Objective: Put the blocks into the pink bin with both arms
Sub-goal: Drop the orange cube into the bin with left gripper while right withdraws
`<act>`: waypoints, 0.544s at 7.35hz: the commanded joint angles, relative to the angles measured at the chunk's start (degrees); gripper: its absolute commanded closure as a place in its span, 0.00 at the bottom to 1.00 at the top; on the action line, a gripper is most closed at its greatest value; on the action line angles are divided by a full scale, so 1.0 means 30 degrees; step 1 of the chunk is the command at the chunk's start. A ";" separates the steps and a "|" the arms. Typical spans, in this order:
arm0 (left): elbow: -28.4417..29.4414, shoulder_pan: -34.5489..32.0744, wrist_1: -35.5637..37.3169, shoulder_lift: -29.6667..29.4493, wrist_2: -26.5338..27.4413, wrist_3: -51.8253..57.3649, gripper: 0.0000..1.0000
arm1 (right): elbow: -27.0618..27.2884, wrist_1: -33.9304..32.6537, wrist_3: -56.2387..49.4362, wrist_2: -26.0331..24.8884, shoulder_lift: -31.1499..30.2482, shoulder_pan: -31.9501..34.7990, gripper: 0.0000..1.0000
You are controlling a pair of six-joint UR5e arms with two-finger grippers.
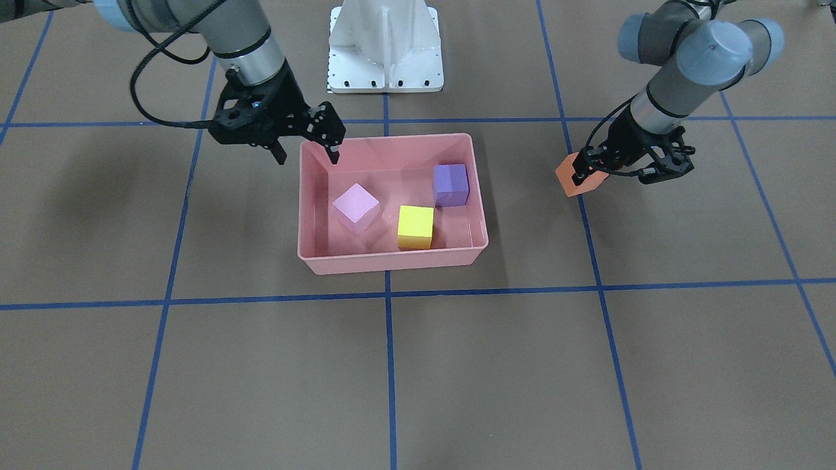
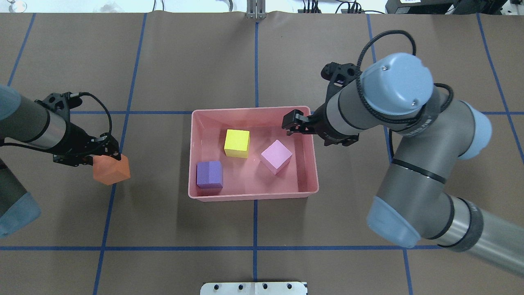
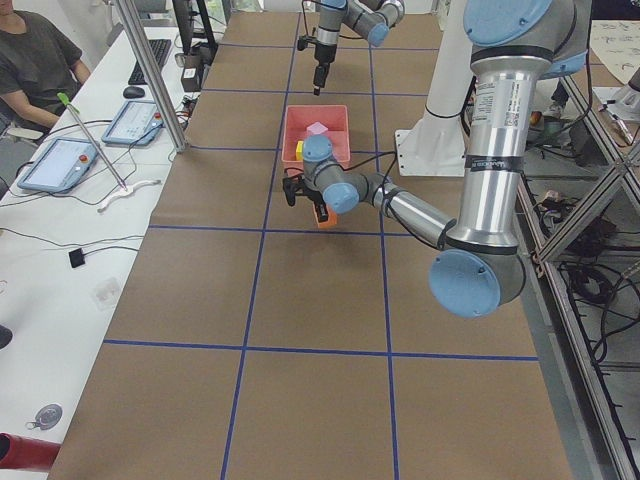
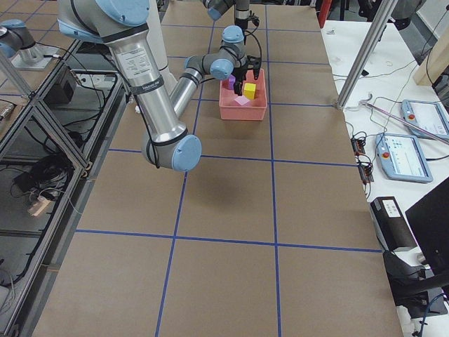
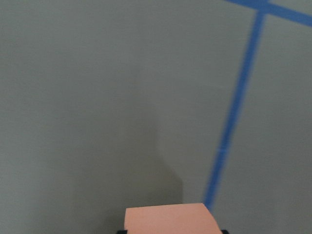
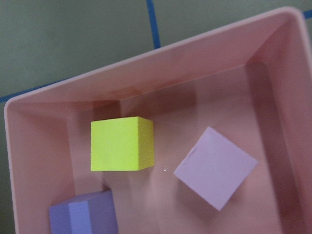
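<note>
The pink bin point(image 1: 392, 262) point(image 2: 254, 196) holds three blocks: light pink point(image 1: 356, 205) point(image 2: 276, 155) point(image 6: 215, 168), yellow point(image 1: 415, 225) point(image 2: 237, 142) point(image 6: 122, 144) and purple point(image 1: 450, 185) point(image 2: 209, 174) point(image 6: 83, 214). My left gripper point(image 1: 591, 171) point(image 2: 104, 159) is shut on the orange block point(image 1: 573, 181) point(image 2: 112, 171) point(image 5: 170, 220) and holds it above the table, well outside the bin on my left. My right gripper point(image 1: 307, 154) point(image 2: 292, 125) is open and empty, hovering over the bin's far right corner as the overhead view shows it.
The white pedestal base point(image 1: 385, 46) stands behind the bin on the robot's side. Blue tape lines point(image 1: 388, 365) cross the brown table. In the side views, benches with tablets and metal posts point(image 3: 150, 75) flank the table, and a person sits at one.
</note>
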 commanded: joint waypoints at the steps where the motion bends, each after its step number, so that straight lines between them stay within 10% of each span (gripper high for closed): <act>1: -0.0453 -0.0247 0.4707 -0.5626 -0.0195 -0.2683 1.00 | 0.1403 0.0116 -0.2448 0.0397 -0.2989 0.0747 0.00; 4: 0.2602 0.1899 0.7252 -1.1085 0.0443 -0.5634 1.00 | 0.1375 0.0146 -0.2984 0.0426 -0.3553 0.0953 0.00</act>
